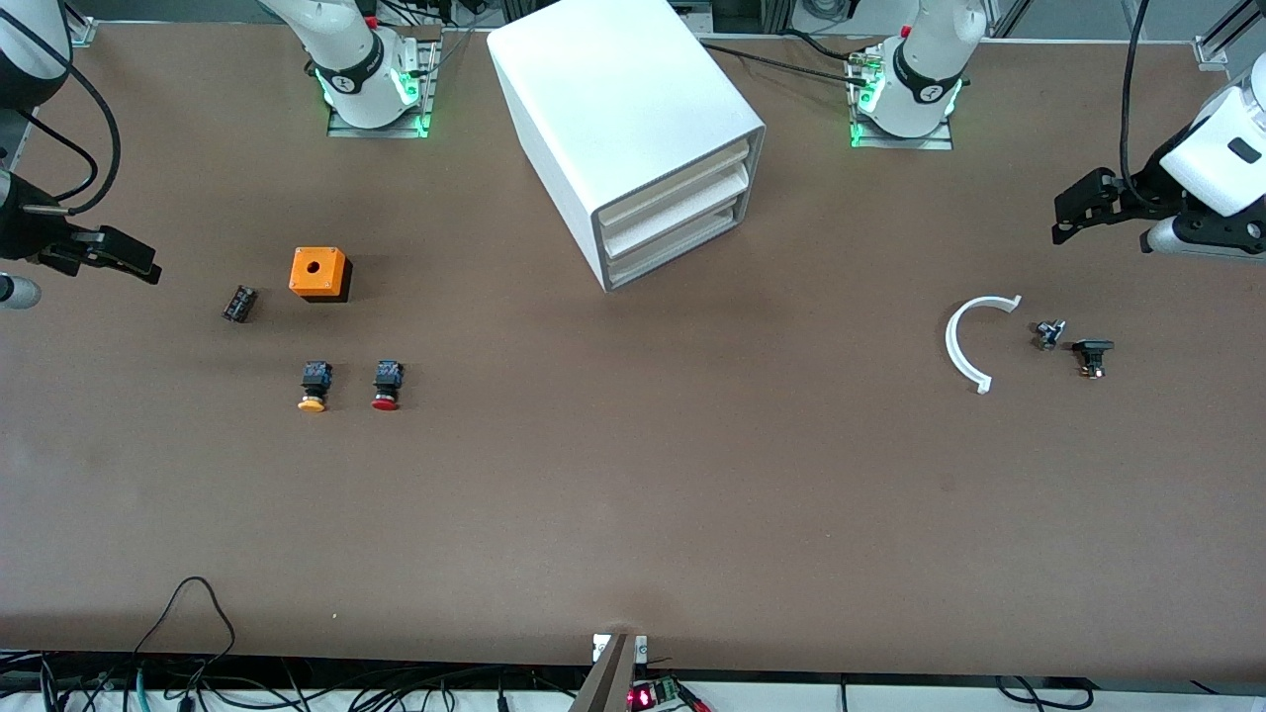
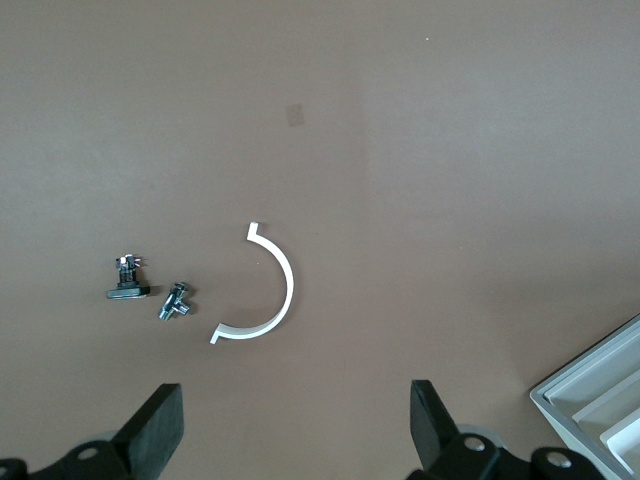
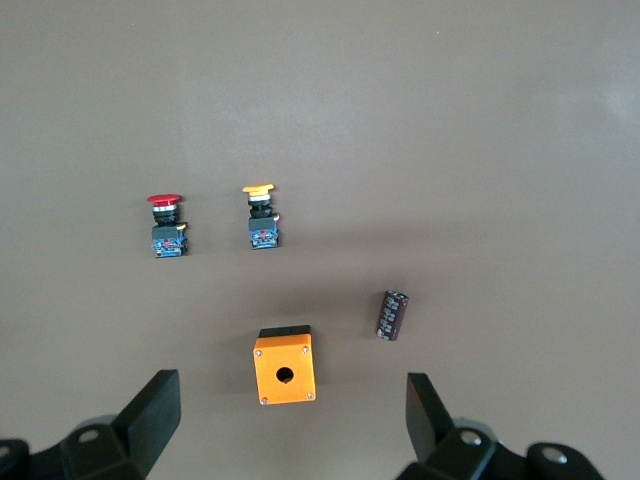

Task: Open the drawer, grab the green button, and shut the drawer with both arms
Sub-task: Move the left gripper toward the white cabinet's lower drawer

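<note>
Brown table [image 1: 633, 514] fills the scene, both arms parked out at its ends. At the middle, near the arms' bases, sits the white cabinet [image 1: 618, 109], angled, and its lowest drawer [image 1: 673, 255] is shut flush with the two above it. No green-capped button on show anywhere.

Over the left arm's end of the table hangs the left gripper [image 1: 1073, 210], waiting, its fingers [image 2: 155, 425] spread wide with nothing between them. Below it lie a white half-ring clip [image 1: 967, 341], a small metal fitting [image 1: 1048, 333] just beside it, and a little black part [image 1: 1092, 354] next along toward the table's end.

Across at the right arm's end, the right gripper [image 1: 119, 259] hovers too, fingers [image 3: 152, 415] parted and empty. Under its wrist camera: an orange box [image 3: 285, 367] with a hole in its top, a dark cylinder [image 3: 392, 314] close by, and nearer the front camera a yellow-capped push button [image 3: 261, 217] and a red-capped push button [image 3: 166, 225] lying side by side, apart from each other.
</note>
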`<action>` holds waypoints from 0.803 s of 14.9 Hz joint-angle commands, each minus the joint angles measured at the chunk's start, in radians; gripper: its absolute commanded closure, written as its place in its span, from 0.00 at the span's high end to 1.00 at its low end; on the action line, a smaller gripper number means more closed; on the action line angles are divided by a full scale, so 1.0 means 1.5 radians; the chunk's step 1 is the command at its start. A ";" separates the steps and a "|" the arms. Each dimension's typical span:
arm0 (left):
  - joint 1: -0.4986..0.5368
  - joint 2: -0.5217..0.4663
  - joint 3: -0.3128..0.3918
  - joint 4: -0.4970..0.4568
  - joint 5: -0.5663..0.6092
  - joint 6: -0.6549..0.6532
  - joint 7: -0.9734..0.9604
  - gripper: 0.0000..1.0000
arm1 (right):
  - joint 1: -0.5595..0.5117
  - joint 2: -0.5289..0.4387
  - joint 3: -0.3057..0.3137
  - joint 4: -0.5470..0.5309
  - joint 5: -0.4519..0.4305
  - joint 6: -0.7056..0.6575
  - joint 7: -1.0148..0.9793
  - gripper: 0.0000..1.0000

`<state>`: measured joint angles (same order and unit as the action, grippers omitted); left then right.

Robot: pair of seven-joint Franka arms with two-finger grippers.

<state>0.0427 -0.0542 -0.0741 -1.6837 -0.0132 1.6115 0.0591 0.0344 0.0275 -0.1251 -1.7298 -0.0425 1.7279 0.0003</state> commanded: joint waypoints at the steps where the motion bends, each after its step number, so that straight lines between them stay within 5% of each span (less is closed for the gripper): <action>1: 0.002 0.039 -0.004 0.031 -0.017 -0.009 0.016 1.00 | -0.008 -0.013 0.010 -0.010 -0.002 -0.002 0.001 1.00; 7: -0.014 0.105 -0.027 0.041 -0.038 -0.012 0.015 1.00 | -0.007 -0.009 0.012 0.002 -0.001 -0.002 0.001 1.00; 12: -0.014 0.227 -0.032 0.035 -0.181 -0.010 0.017 1.00 | -0.005 -0.009 0.013 0.003 -0.001 -0.006 0.010 1.00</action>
<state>0.0192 0.2006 -0.1197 -1.6669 -0.2260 1.6113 0.0629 0.0345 0.0273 -0.1182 -1.7273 -0.0425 1.7307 0.0003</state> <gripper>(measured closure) 0.000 0.000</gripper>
